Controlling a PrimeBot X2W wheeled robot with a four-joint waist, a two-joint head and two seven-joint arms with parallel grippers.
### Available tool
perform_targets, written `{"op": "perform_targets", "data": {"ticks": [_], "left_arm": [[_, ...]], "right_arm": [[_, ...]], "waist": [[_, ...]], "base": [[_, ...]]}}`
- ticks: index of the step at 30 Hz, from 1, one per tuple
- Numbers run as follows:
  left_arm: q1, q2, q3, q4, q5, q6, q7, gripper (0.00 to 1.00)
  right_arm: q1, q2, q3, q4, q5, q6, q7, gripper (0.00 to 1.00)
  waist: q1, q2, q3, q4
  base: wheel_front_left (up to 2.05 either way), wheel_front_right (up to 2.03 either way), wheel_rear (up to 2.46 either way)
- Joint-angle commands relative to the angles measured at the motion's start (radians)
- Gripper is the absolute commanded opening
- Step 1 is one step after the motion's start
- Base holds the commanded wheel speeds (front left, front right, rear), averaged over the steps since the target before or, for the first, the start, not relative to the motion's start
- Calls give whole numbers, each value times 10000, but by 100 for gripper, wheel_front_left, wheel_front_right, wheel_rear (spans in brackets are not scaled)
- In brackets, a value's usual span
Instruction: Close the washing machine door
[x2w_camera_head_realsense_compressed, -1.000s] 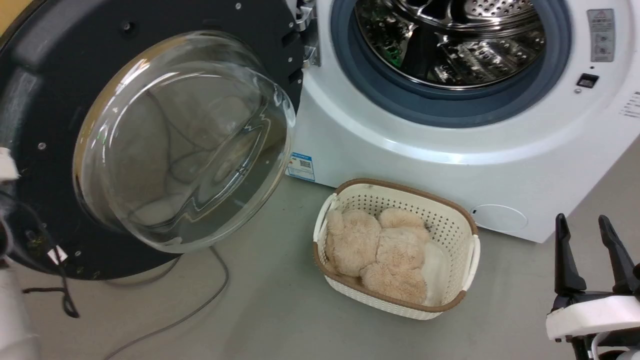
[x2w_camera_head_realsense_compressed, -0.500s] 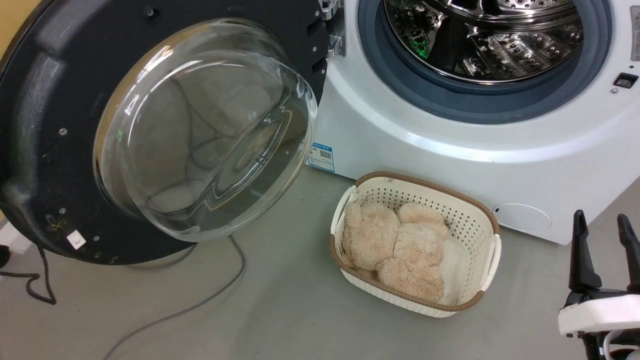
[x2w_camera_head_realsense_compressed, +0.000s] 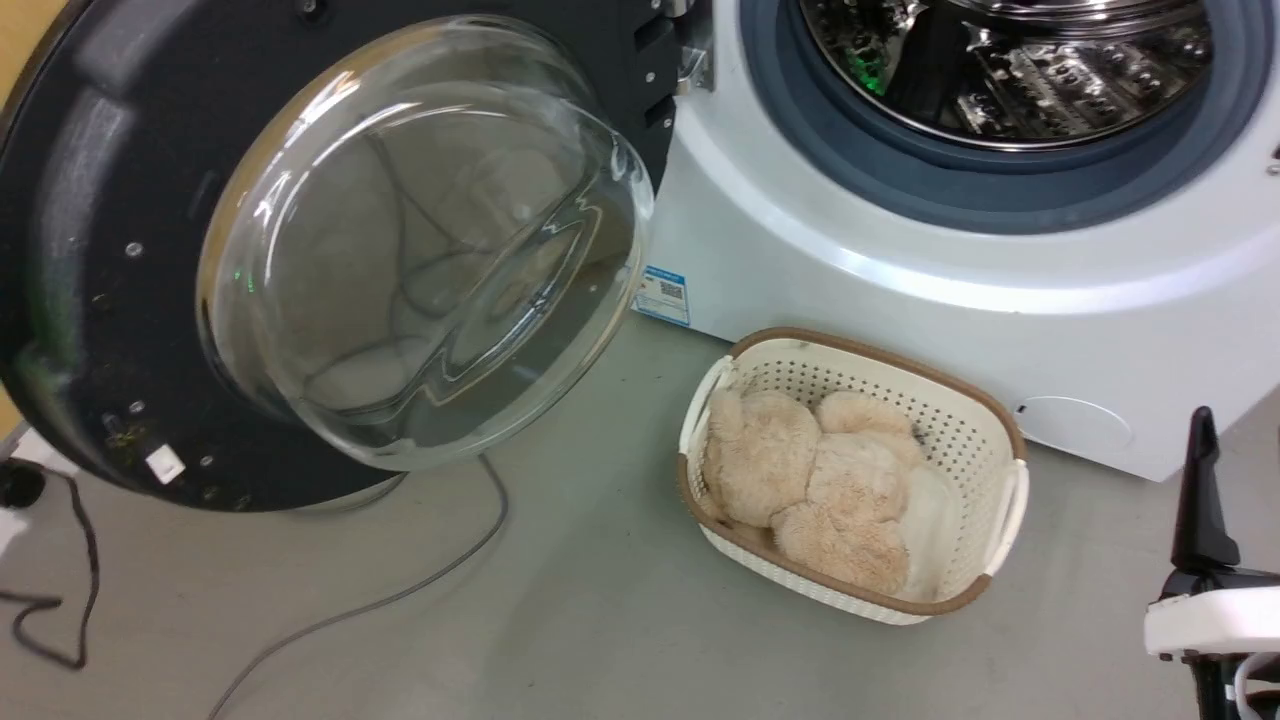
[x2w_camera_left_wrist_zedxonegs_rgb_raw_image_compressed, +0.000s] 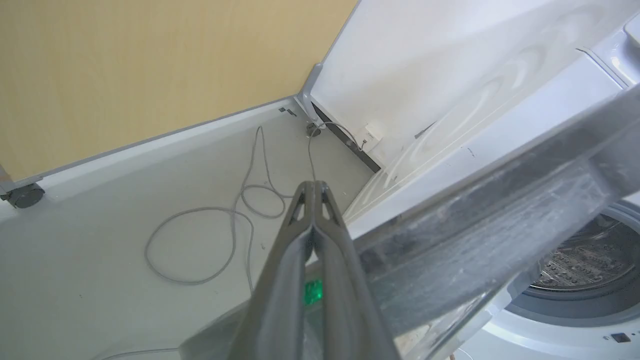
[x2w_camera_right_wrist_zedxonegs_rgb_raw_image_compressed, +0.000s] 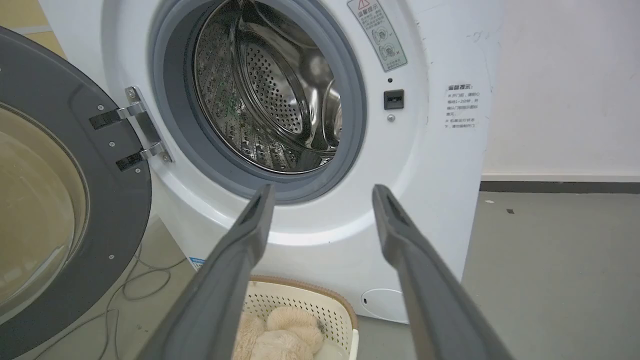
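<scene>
We're panning our head cam vs 1 s ago; washing machine door (x2w_camera_head_realsense_compressed: 90, 250) is hanging wide open left of washing machine (x2w_camera_head_realsense_compressed: 900, 300), not yet shut; left pincer (x2w_camera_left_wrist_zedxonegs_rgb_raw_image_compressed: 312, 186) closed, empty, behind its rim; right pincer (x2w_camera_right_wrist_zedxonegs_rgb_raw_image_compressed: 322, 195) open.

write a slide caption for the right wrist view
Open right gripper aimed at the washing machine, with the washing machine door swung wide at left and a cream basket below.

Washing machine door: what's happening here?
The washing machine door stands wide open, leaving the drum exposed. The left gripper is shut and sits at the door's outer side; whether it touches is unclear. The right gripper is open and empty, facing the washing machine near a basket on the floor.
</scene>
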Motion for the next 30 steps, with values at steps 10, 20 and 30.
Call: {"op": "perform_targets", "data": {"ticks": [10, 20, 30], "left_arm": [[1147, 688, -1324, -1976, -2404, -191, 1093, 0], [2709, 1523, -2844, -4772, -4277, -291, 1811, 0], [4536, 1151, -4539, -7954, -4920, -291, 1075, 0]], "right_arm": [[-204, 33, -407, 253, 322, 7, -288, 100], [-195, 36, -653, 337, 536, 8, -479, 100], [-208, 36, -624, 313, 514, 8, -479, 100]], "waist": [[0, 0, 139, 671], [0, 0, 147, 944], [0, 0, 141, 453]], "base": [[0, 0, 0], [0, 0, 0], [0, 0, 0]]}}
